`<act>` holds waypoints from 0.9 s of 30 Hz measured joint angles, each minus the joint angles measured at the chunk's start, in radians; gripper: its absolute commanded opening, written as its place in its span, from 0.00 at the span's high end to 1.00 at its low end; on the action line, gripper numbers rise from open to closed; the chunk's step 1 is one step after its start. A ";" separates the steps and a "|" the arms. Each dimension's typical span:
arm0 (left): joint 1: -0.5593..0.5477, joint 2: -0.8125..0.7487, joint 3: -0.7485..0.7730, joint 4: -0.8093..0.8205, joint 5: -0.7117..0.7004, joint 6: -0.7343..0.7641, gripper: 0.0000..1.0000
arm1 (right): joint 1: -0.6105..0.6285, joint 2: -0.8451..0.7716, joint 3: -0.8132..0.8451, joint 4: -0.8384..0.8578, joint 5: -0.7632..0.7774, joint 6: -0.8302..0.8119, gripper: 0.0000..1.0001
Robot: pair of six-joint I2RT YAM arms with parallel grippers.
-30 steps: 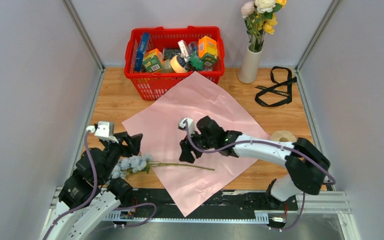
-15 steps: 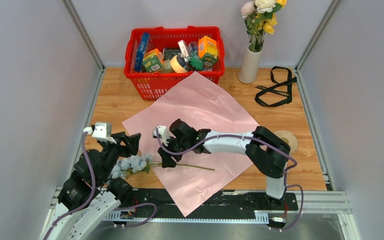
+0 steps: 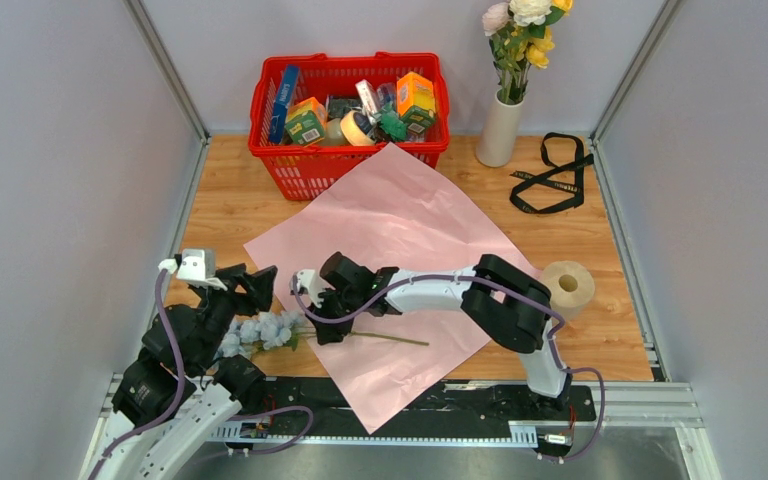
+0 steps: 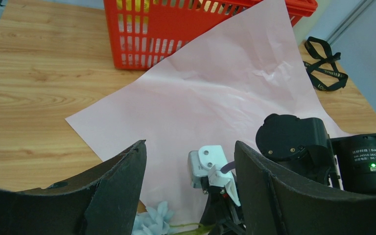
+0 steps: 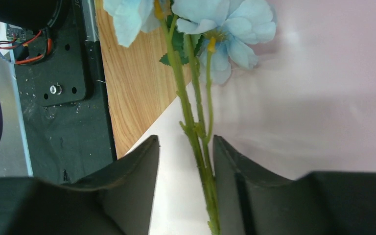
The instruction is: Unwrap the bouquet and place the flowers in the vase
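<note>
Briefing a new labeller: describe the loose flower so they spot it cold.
Find the pink paper mid-table. At its near-left edge lies a long-stemmed blue flower, the right tool straddling its stem. It alone lies flat; the other flowers stand in the vase.

Pretty clearly a robot lab booth: plain grey panel walls (image 3: 50, 150), aluminium frame posts (image 3: 168, 70), light wooden tabletop (image 3: 230, 200) under the right gripper (image 3: 325, 328).

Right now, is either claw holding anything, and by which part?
Nothing is clamped yet. The right claw straddles the blue flower stem below the blooms, with a gap beside it. The left claw is open and empty.
</note>
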 measured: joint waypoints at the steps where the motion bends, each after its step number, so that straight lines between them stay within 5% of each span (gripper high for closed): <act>1: 0.000 -0.001 0.000 0.000 0.000 0.000 0.26 | 0.001 0.004 0.003 -0.001 0.002 -0.002 0.78; 6: 0.000 -0.001 0.000 0.000 0.000 0.000 0.26 | 0.005 0.007 0.009 -0.001 0.014 -0.005 1.00; 27: 0.000 -0.001 0.000 0.000 0.000 0.000 0.26 | -0.064 -0.320 -0.074 0.054 0.093 0.003 1.00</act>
